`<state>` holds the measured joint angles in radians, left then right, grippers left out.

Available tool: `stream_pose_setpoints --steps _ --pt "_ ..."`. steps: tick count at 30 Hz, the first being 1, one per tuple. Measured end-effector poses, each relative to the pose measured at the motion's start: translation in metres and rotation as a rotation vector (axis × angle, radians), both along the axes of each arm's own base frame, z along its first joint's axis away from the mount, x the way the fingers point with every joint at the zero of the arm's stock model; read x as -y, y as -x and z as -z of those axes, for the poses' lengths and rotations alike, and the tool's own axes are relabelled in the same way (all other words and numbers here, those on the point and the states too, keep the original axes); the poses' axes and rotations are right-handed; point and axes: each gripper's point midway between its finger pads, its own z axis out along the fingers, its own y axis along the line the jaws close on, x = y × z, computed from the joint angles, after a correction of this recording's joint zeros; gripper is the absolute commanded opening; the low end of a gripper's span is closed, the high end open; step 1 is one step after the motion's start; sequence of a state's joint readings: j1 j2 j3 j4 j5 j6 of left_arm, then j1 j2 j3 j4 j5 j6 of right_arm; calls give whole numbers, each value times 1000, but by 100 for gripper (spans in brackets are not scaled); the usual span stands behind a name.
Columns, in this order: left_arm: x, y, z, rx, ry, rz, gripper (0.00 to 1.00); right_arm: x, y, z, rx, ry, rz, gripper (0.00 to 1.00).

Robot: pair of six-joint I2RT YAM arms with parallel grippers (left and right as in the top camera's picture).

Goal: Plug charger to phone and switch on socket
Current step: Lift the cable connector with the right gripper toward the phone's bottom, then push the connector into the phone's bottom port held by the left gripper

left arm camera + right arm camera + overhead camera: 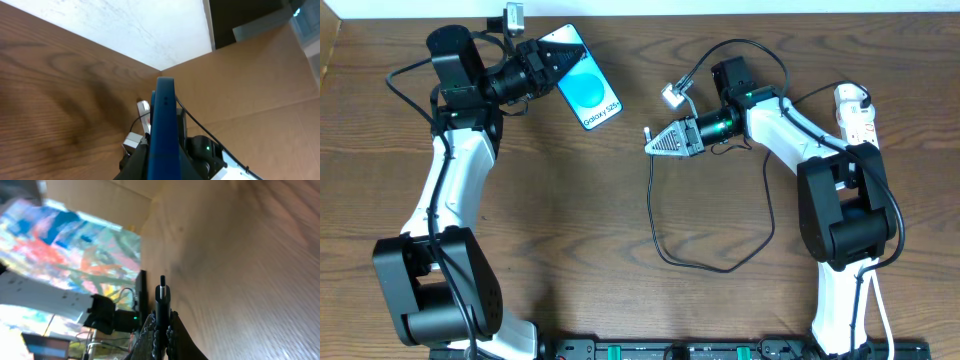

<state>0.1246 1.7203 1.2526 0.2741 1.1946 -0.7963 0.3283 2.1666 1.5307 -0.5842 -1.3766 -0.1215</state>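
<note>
Phone (pixel 588 90): left of centre at the top of the overhead frame, lying at a slant, blue screen up and lit, with black lettering near its lower right end. The frame is dark blue and I see no damage. From the left wrist it shows edge-on as a thin blue slab (pixel 164 130).
Phone port: nothing is plugged in, and the lower right end is bare.
Plug (pixel 648 133): small black tip just right of the phone's lower end, near it but apart, pointing toward the top of the frame. In the right wrist view it stands out past the fingertips (pixel 162 291).
Charger (pixel 705 265): thin black cable looping down over the middle of the table (pixel 570 230) and back up on the right. I lose its far end behind the right arm.
Left gripper (pixel 542 62): clamped on the phone's upper left end.
Right gripper (pixel 665 140): pinched tight on the plug.
Socket (pixel 855 112): white strip with red markings at the upper right of the frame, with neither gripper on it. I cannot read its switch.
Done, in my judgement: both grasps.
Left to do: align the plug, insert it, then switch on the socket.
</note>
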Motion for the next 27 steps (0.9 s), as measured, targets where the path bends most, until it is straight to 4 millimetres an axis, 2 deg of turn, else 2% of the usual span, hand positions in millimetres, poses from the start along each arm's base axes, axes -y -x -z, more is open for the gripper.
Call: stream_pose_setpoints --steps 6,10,18,27 --pt "6 8 -19 141 -8 78 7 -1 5 -18 44 -118 -45 1" --pt "13 14 -25 184 -6 126 7 -3 8 -23 48 -147 -63 1" --pt "32 22 -29 227 -10 188 7 -21 23 -26 70 -173 -119 1" --pt "32 22 -29 244 -18 189 8 -25 24 -27 92 -184 -132 1"
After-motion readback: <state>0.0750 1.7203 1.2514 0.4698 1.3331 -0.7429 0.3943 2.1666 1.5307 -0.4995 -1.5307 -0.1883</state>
